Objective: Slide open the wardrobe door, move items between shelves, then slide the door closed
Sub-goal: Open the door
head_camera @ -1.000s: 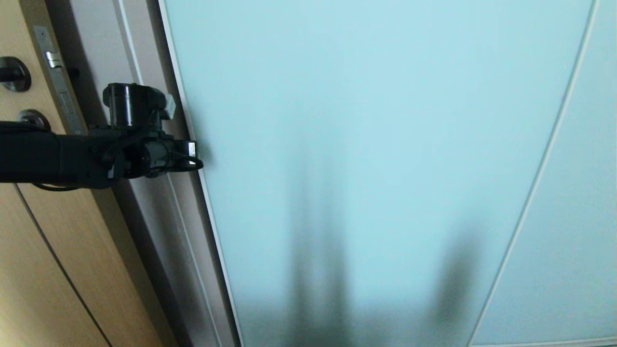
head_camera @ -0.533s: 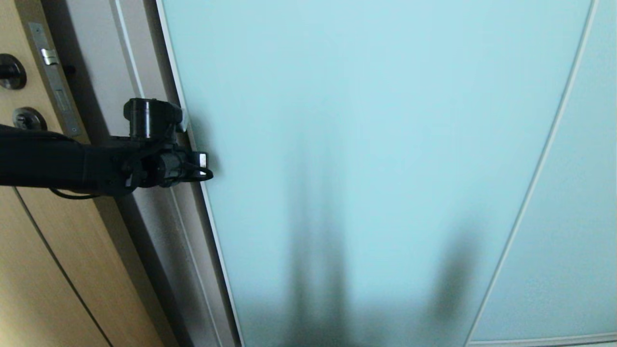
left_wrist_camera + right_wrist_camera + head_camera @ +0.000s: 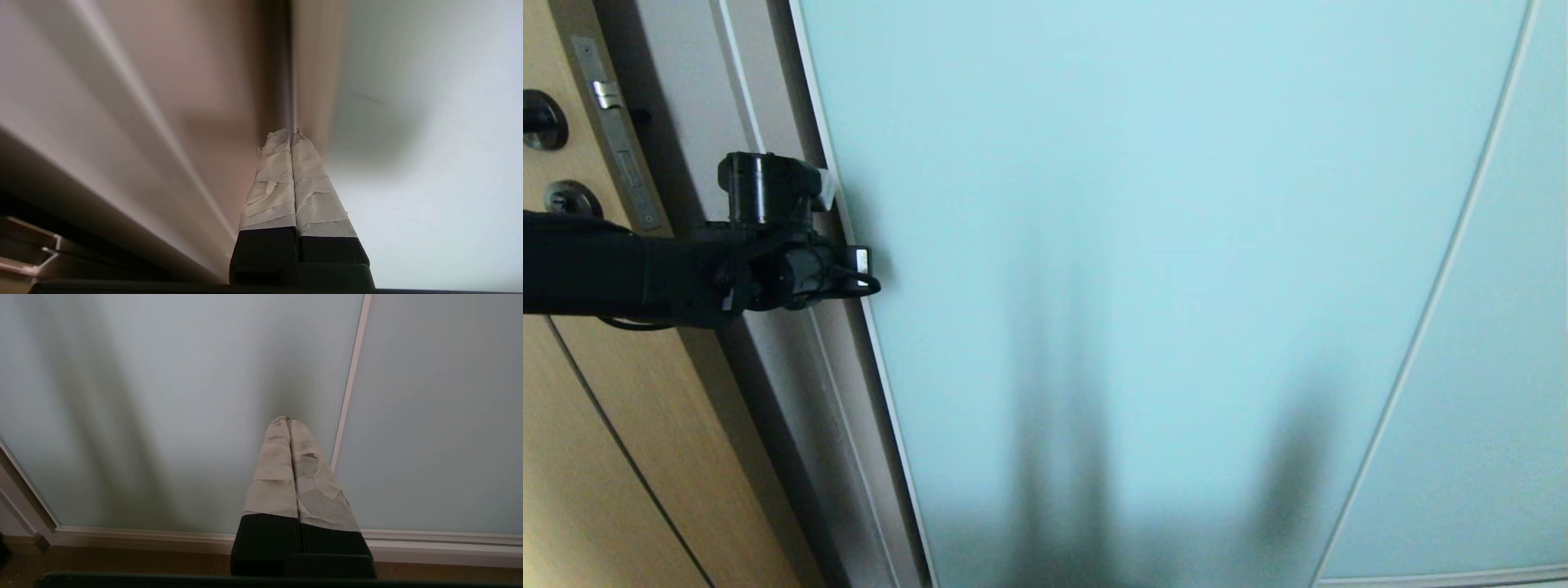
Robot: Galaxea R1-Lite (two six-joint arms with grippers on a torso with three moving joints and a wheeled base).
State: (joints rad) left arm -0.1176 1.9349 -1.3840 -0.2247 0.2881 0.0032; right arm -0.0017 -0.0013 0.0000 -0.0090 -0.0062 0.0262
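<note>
The left gripper [image 3: 291, 134], fingers pressed together, noses into the seam at the left edge of the upright, closed sliding door [image 3: 1160, 245]; the right gripper [image 3: 288, 420], likewise closed, hangs higher.

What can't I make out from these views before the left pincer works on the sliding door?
- Wardrobe interior, shelves and items: hidden behind the frosted sliding wardrobe door in every view.
- Left pincer contact with the door's edge: the left wrist view blurs past the shut tips; in the head view the wrist hides them.
- Right pincer: outside the head view, shown only in the right wrist view, before the glass.
- Door's top: cut off.
</note>
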